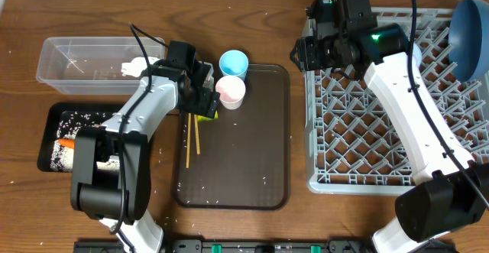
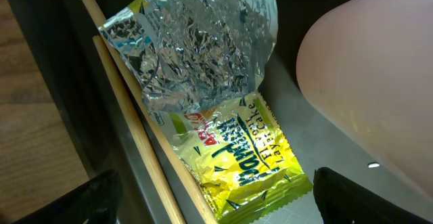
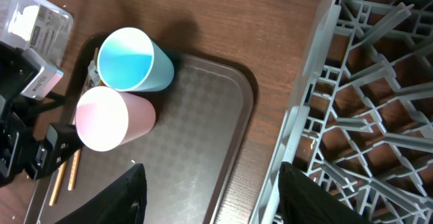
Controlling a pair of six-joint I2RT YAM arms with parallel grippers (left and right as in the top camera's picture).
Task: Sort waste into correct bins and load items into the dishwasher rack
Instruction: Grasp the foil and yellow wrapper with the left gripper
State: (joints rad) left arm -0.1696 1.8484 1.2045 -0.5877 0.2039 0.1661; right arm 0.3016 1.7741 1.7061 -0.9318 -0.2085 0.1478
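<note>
My left gripper (image 1: pixel 202 96) is open and low over the yellow-green printed wrapper (image 2: pixel 230 136), which lies on the brown serving tray beside the wooden chopsticks (image 2: pixel 135 122); its fingers straddle the wrapper's end. The pink cup (image 1: pixel 230 91) and light blue cup (image 1: pixel 233 62) lie just right of it. My right gripper (image 3: pixel 210 190) is open and empty above the gap between the serving tray and the grey dishwasher rack (image 1: pixel 397 131). The dark blue bowl (image 1: pixel 470 27) stands in the rack's far right corner. The white napkin (image 1: pixel 134 67) lies in the clear tub (image 1: pixel 69 58). Rice and the carrot (image 1: pixel 67 143) lie in the black tray (image 1: pixel 53 123). The light blue bowl is hidden.
The brown serving tray (image 1: pixel 252 169) sits mid-table with scattered rice grains on and around it. The chopsticks (image 1: pixel 191 138) lie along its left edge. Both cups also show in the right wrist view, pink (image 3: pixel 111 119) and blue (image 3: pixel 132 60). The rack's left wall (image 3: pixel 304 116) is close to my right gripper.
</note>
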